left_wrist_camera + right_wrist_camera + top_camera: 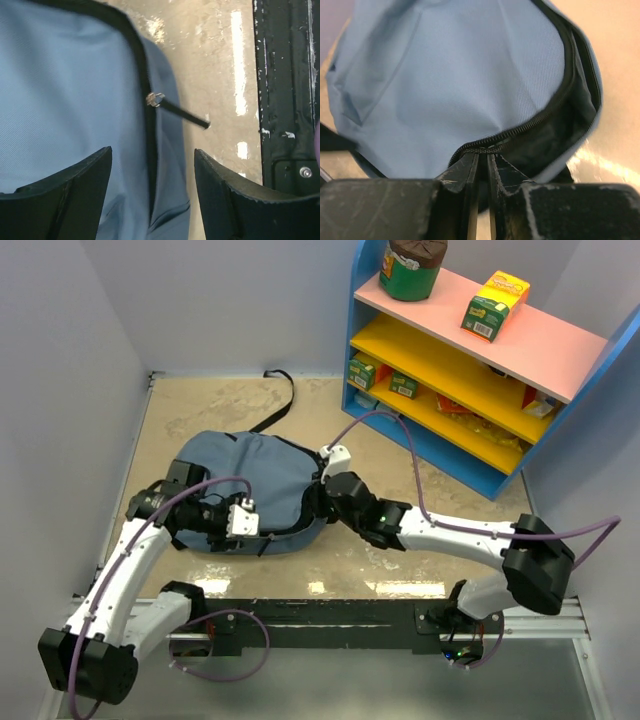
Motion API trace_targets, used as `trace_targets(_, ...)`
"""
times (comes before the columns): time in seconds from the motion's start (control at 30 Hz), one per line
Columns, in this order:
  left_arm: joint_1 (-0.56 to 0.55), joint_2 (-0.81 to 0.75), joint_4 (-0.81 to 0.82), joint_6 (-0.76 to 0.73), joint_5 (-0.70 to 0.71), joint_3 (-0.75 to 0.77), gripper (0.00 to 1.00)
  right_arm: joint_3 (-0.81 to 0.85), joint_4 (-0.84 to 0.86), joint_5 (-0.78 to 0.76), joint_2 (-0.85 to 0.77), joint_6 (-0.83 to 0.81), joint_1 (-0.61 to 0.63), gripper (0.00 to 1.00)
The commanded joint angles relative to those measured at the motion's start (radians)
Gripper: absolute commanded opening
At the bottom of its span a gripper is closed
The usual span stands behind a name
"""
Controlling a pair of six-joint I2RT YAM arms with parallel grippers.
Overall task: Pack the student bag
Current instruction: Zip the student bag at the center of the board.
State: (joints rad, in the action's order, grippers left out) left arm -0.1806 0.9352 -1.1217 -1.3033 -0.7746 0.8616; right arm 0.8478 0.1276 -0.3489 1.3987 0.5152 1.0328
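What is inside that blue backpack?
The backpack is unzipped partway; through the gap only dark interior shows. Anything deeper is hidden under the blue fabric.

Plain pale walls (60,360) close in a sandy, mottled table (200,410) on three sides, with strips of light glaring off its surface just nearer than the right gripper (320,505). Beyond that gripper and to its right stands a blue shelf unit (540,350) with a pink top and yellow shelves, holding cartons (495,302) and packets (470,405). A scuffed black rail (330,612) runs along the near edge.

slate-blue student bag (250,480) lies flat on table (zipper partly open).
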Motion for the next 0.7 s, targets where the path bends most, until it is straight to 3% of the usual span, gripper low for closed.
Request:
trace_targets(0.0,-0.124,-0.058,0.195,0.122,0.021,-0.105,0.70,0.177,0.015,-0.009,0.098,-0.006,-0.011,0.13)
trace_targets(0.07,-0.157,-0.073,0.302,0.174,0.080,-0.159,0.66,0.232,0.001,0.001,0.135,-0.012,-0.025,0.10)
trace_targets(0.27,-0.157,-0.088,0.382,0.206,0.138,-0.219,0.57,0.329,-0.052,-0.019,0.235,-0.046,-0.069,0.09)
trace_targets(0.33,-0.157,-0.096,0.401,0.219,0.161,-0.233,0.53,0.317,-0.066,-0.028,0.215,-0.052,-0.070,0.19)
trace_targets(0.37,-0.157,-0.101,0.427,0.222,0.167,-0.254,0.47,0.289,-0.066,-0.039,0.198,-0.050,-0.070,0.35)
trace_targets(0.43,-0.157,-0.108,0.460,0.248,0.175,-0.274,0.40,0.249,-0.057,-0.051,0.143,-0.043,-0.070,0.42)
trace_targets(0.47,-0.157,-0.113,0.491,0.257,0.176,-0.297,0.30,0.206,-0.054,-0.056,0.120,-0.037,-0.068,0.49)
trace_targets(0.53,-0.157,-0.116,0.514,0.280,0.179,-0.311,0.21,0.162,-0.037,-0.076,0.070,-0.023,-0.070,0.56)
trace_targets(0.57,-0.157,-0.118,0.539,0.291,0.184,-0.325,0.10,0.124,-0.034,-0.085,0.022,-0.020,-0.070,0.59)
trace_targets(0.67,-0.157,-0.121,0.569,0.325,0.202,-0.335,0.00,0.087,-0.072,-0.137,-0.071,0.005,-0.070,0.65)
